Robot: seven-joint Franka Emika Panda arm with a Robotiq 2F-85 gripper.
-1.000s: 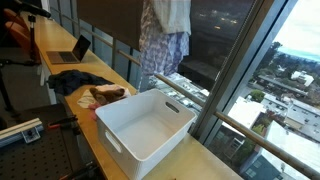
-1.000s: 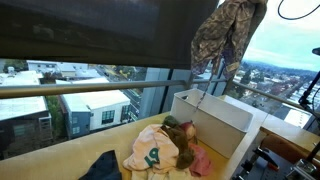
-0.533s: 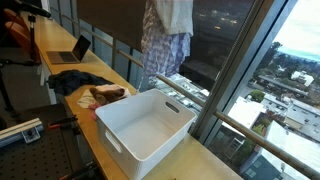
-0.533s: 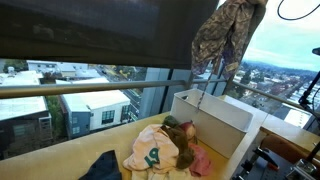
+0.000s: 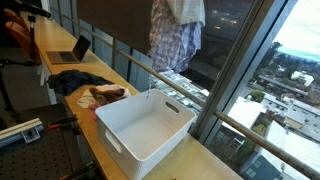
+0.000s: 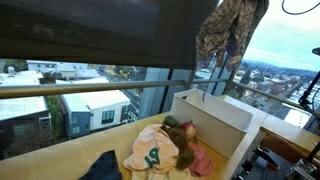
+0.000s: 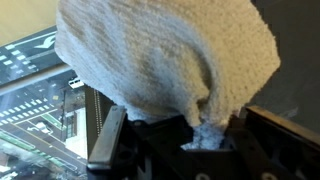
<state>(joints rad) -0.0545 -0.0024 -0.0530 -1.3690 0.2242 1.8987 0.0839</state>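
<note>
A blue-and-white checked garment (image 5: 174, 40) with a white fluffy part (image 5: 187, 8) hangs high over the white plastic bin (image 5: 160, 137); its hem is well clear of the bin's rim. From the opposite side the garment (image 6: 231, 35) looks camouflage-toned and hangs above the bin (image 6: 222, 118). In both exterior views the gripper lies beyond the top edge. In the wrist view my gripper (image 7: 192, 130) is shut on the white fluffy cloth (image 7: 170, 55), which bunches between the dark fingers (image 7: 108, 147) and fills most of the picture.
A heap of mixed clothes (image 5: 95, 93) lies on the wooden counter beside the bin, also visible as a pale pile (image 6: 160, 148). An open laptop (image 5: 68, 52) stands further along. Large windows with a metal rail (image 5: 240, 125) run along the counter's far side.
The hanging garment has risen and shifted slightly sideways over the bin. The gripper stays shut on it. Bin and clothes pile are unmoved.
</note>
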